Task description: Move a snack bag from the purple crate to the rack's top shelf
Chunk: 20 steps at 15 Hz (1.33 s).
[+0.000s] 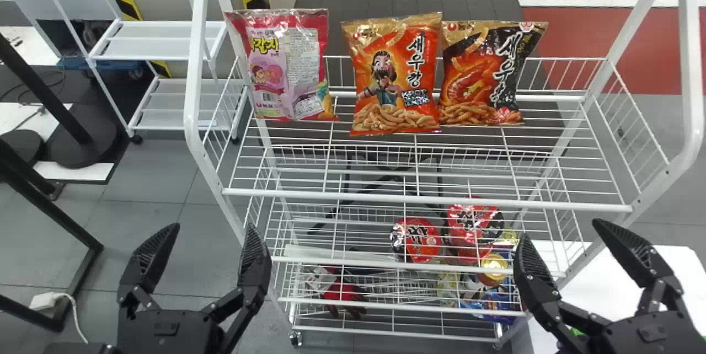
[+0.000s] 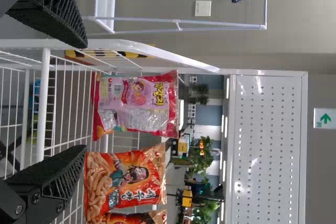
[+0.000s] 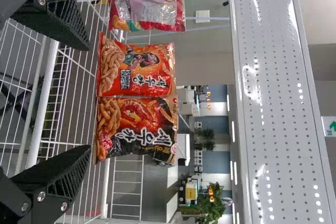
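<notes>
A white wire rack (image 1: 430,198) faces the robot, with 3 snack bags upright side by side on its top shelf. From left to right: a pink and red plastic bag (image 1: 287,67), an orange bag printed with a cartoon face (image 1: 392,75), and a black and orange bag (image 1: 485,75) with a prawn picture. The black and orange bag touches the orange bag; the pink bag stands slightly apart. All 3 stand near the wire back rail (image 1: 568,74), probably so that the rail can steady the soft packs. Which of them, if any, is the task's bag, I cannot tell.

The left pincer (image 1: 213,227) and the right pincer (image 1: 559,228) are both spread wide, holding nothing, in front of the rack. That spacing probably leaves room to go around a puffy bag without crushing it.

The placing looks either finished or awaiting a fresh bag. If another is needed, it would sensibly join the right end of the row, lowered gently, since a nudge could tip its neighbour.
</notes>
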Each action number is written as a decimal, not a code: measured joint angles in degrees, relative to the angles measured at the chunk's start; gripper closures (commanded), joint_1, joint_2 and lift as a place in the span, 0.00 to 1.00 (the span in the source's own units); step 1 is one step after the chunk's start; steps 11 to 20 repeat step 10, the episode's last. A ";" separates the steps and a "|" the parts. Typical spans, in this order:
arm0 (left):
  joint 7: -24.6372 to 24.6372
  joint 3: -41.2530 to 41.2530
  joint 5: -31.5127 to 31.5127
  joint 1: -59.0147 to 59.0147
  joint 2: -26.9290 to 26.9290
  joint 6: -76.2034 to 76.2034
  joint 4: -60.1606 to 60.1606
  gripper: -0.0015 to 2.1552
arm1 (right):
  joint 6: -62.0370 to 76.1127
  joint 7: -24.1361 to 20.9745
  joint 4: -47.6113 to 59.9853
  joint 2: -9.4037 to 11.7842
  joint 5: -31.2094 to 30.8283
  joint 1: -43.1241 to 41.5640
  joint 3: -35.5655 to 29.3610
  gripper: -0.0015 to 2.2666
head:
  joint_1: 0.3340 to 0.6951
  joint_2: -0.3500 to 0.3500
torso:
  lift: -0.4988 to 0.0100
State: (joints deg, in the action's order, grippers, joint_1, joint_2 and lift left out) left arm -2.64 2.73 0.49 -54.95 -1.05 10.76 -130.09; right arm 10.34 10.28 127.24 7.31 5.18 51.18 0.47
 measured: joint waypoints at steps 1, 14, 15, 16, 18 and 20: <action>0.00 0.00 0.02 -0.05 0.00 0.00 -0.05 0.07 | 0.24 0.00 0.00 0.04 0.04 0.02 -0.04 0.08 | 1.00 0.58 | 0.98; 0.00 -0.01 0.04 -0.07 0.09 0.00 -0.18 0.07 | 0.99 0.24 0.02 0.38 1.43 0.21 -1.11 0.07 | 1.00 0.55 | 0.98; 0.00 -0.01 0.04 -0.07 0.09 0.00 -0.18 0.07 | 0.99 0.24 0.02 0.38 1.43 0.21 -1.11 0.07 | 1.00 0.55 | 0.98; 0.00 -0.01 0.04 -0.07 0.09 0.00 -0.18 0.07 | 0.99 0.24 0.02 0.38 1.43 0.21 -1.11 0.07 | 1.00 0.55 | 0.98; 0.00 -0.01 0.04 -0.07 0.09 0.00 -0.18 0.07 | 0.99 0.24 0.02 0.38 1.43 0.21 -1.11 0.07 | 1.00 0.55 | 0.98; 0.00 -0.01 0.04 -0.07 0.09 0.00 -0.18 0.07 | 0.99 0.24 0.02 0.38 1.43 0.21 -1.11 0.07 | 1.00 0.55 | 0.98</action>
